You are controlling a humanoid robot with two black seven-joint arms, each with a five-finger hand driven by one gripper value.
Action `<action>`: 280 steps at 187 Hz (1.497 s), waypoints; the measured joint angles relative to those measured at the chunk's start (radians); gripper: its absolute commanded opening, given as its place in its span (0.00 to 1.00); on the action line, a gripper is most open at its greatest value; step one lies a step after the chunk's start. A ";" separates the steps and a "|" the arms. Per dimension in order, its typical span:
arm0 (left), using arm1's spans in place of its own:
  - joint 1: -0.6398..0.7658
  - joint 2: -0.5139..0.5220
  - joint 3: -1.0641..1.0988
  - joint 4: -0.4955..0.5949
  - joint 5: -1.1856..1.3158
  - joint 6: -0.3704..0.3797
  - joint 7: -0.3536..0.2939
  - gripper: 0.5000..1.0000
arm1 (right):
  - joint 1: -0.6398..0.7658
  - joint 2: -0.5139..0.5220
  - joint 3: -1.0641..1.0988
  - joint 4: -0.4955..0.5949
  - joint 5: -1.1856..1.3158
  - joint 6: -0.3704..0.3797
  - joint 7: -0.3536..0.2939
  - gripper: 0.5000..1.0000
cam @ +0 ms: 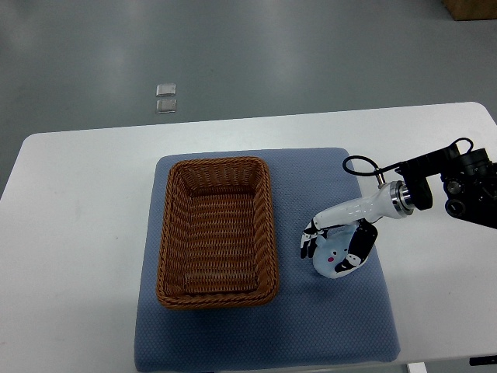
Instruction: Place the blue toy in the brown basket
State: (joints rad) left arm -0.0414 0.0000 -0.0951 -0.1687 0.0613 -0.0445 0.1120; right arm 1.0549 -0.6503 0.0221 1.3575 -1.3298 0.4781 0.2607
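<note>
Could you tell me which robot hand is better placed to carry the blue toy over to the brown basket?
The right robot hand: its fingers already wrap the blue toy on the blue mat, just right of the empty brown basket. The left arm is not in view.

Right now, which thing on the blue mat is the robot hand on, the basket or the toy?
The blue toy: the right robot hand wraps it, right of the empty brown wicker basket.

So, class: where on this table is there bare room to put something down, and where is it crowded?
The brown wicker basket is empty inside. Bare white table lies left of the blue-grey mat and behind it. The mat's front strip is free. Crowded: right of the basket, where the right hand grips the pale blue toy.
</note>
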 measured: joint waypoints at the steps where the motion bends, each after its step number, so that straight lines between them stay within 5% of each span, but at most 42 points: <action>1: 0.000 0.000 0.000 0.000 0.000 0.000 0.000 1.00 | 0.000 0.000 0.000 0.000 0.000 0.000 0.000 0.26; 39: 0.000 0.000 0.000 0.000 0.000 0.000 0.000 1.00 | -0.013 0.010 -0.001 0.000 0.000 0.002 0.000 0.01; 77: 0.000 0.000 0.000 0.000 0.000 0.000 0.000 1.00 | -0.013 0.016 -0.001 0.000 0.001 0.008 0.000 0.00; 96: 0.000 0.000 0.000 0.000 0.000 0.000 0.000 1.00 | -0.013 0.017 0.002 0.000 0.004 0.008 0.003 0.10; 147: 0.000 0.000 0.000 0.000 0.000 0.000 0.000 1.00 | -0.012 0.017 0.009 0.000 0.025 0.002 0.008 0.58; 280: 0.000 0.000 0.000 0.000 0.000 0.000 0.000 1.00 | 0.079 -0.051 0.021 0.010 0.015 0.004 -0.001 0.57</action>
State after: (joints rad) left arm -0.0414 0.0000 -0.0951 -0.1687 0.0614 -0.0445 0.1120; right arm 1.1337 -0.7016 0.0433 1.3676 -1.3151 0.4817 0.2598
